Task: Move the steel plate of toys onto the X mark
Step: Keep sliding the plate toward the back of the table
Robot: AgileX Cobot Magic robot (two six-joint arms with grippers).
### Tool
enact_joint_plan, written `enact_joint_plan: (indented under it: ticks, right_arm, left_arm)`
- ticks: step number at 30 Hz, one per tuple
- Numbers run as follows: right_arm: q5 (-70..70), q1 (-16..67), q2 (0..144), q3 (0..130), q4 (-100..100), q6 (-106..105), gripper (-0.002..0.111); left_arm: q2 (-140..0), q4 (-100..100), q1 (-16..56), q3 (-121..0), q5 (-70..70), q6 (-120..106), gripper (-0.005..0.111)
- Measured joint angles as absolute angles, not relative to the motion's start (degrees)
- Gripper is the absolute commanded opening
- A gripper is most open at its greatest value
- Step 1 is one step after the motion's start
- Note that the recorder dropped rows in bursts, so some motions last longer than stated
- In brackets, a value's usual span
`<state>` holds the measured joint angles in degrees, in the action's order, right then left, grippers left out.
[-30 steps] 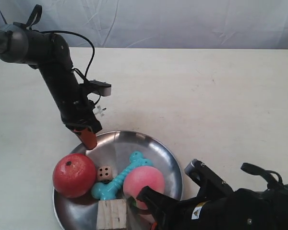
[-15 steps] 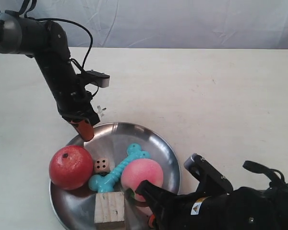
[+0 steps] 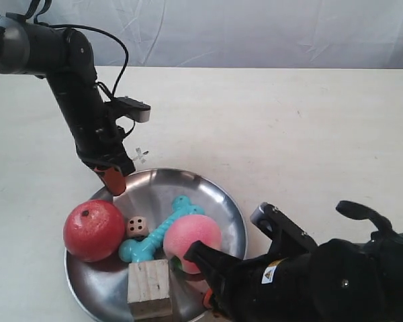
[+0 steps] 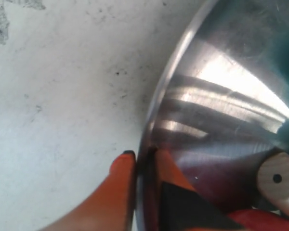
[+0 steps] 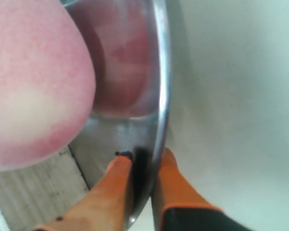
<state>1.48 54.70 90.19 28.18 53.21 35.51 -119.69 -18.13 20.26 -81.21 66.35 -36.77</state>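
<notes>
The steel plate point(image 3: 188, 191) lies at the front of the cream table and holds the red apple point(image 3: 94, 229), die point(image 3: 138, 225), turquoise bone point(image 3: 154, 231), pink peach point(image 3: 191, 243) and wooden cube point(image 3: 149, 288). My left gripper point(image 3: 114, 180) is shut on the plate's far-left rim point(image 4: 156, 106), one orange finger point(image 4: 120, 173) outside and one inside, with the die point(image 4: 279, 185) close by. My right gripper point(image 5: 144, 156) is shut on the near-right rim point(image 5: 161, 72), beside the peach point(image 5: 33, 82) and cube point(image 5: 33, 192). The X mark point(image 3: 140, 155) sits just beyond the plate's far edge.
A grey-white cloth backdrop point(image 3: 255, 30) runs along the table's far edge. The left arm's black links and cable point(image 3: 74, 87) rise over the table's left side. The right arm's bulky black body point(image 3: 336, 282) fills the front right corner.
The plate, with all its toys, has shifted left and away from the front edge, closer to the X mark. Both arms moved along with it, still gripping the rim.
</notes>
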Motion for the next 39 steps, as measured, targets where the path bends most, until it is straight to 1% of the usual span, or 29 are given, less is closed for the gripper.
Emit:
enact_joint_plan:
  ticks: [14,22,27,33,39]
  right_arm:
    - [3.64,47.86,90.19,30.06,46.48,34.92,-0.001]
    - [5.25,44.25,90.79,33.39,41.51,34.43,-0.001]
    - [8.41,41.10,95.99,39.61,37.00,34.17,-0.001]
    - [10.13,36.70,105.64,51.00,31.15,34.03,-0.001]
    - [12.52,32.80,113.50,61.19,24.91,34.16,-0.001]
  left_arm:
    - [-119.69,-14.49,20.26,-84.02,66.37,-34.58,0.000]
    - [-119.69,-11.12,20.26,-85.95,66.24,-34.05,0.000]
    - [-119.69,-7.66,19.28,-88.77,65.75,-33.41,0.000]
    - [-122.24,-6.02,14.90,-94.95,65.53,-32.20,0.000]
    - [-125.93,-6.13,12.53,-99.06,60.22,-32.09,0.000]
